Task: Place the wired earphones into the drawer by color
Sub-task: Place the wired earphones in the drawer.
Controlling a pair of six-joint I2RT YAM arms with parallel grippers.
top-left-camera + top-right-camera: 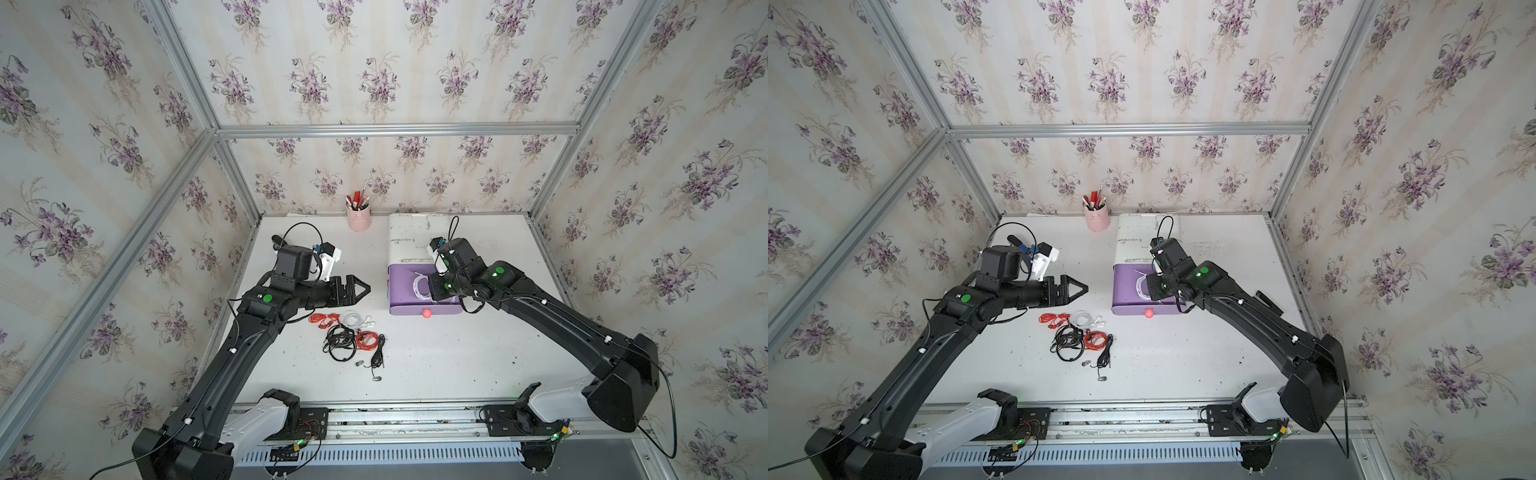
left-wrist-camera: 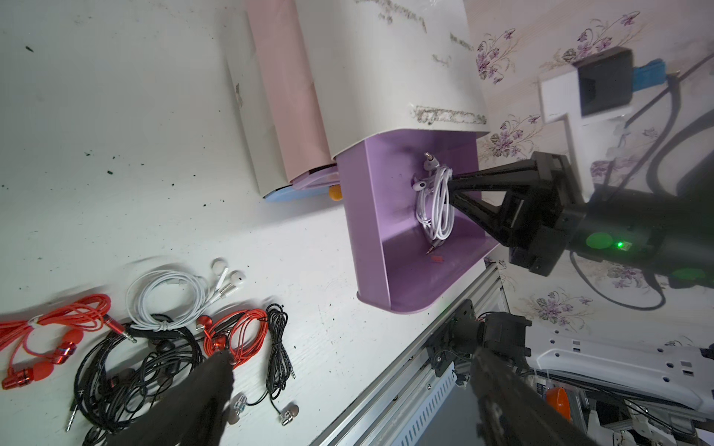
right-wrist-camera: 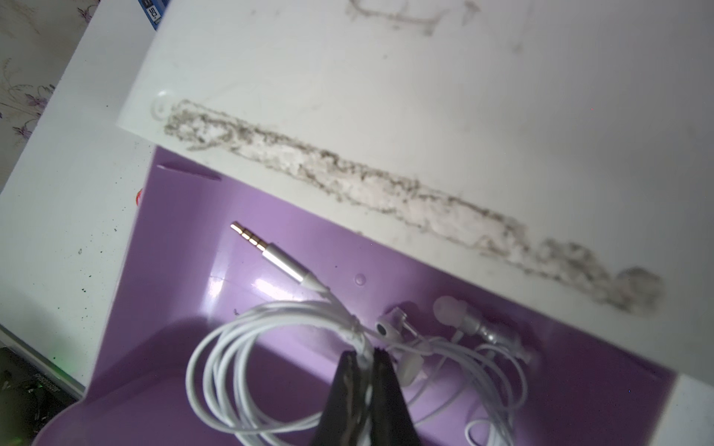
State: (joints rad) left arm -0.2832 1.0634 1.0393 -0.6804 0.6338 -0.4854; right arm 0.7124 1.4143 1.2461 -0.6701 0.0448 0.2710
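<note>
The drawer unit's top purple drawer (image 1: 401,293) (image 2: 371,231) is pulled out, its pink knob (image 1: 427,313) facing the front. My right gripper (image 3: 365,353) (image 2: 450,185) reaches down into it, shut on a white bundle of the wired earphones (image 3: 232,347) (image 2: 436,208). My left gripper (image 2: 351,359) (image 1: 363,287) hovers open left of the drawer, above and behind the loose pile. In that pile lie red earphones (image 1: 324,320), white ones (image 1: 357,319), black ones (image 1: 340,340), another red coil (image 1: 368,338) and a second black one (image 1: 378,353).
A pink pen cup (image 1: 358,216) stands at the back, left of the white drawer body (image 1: 415,237). In the left wrist view a light blue drawer with an orange knob (image 2: 336,192) shows lower in the unit. A metal rail (image 1: 415,419) runs along the front edge.
</note>
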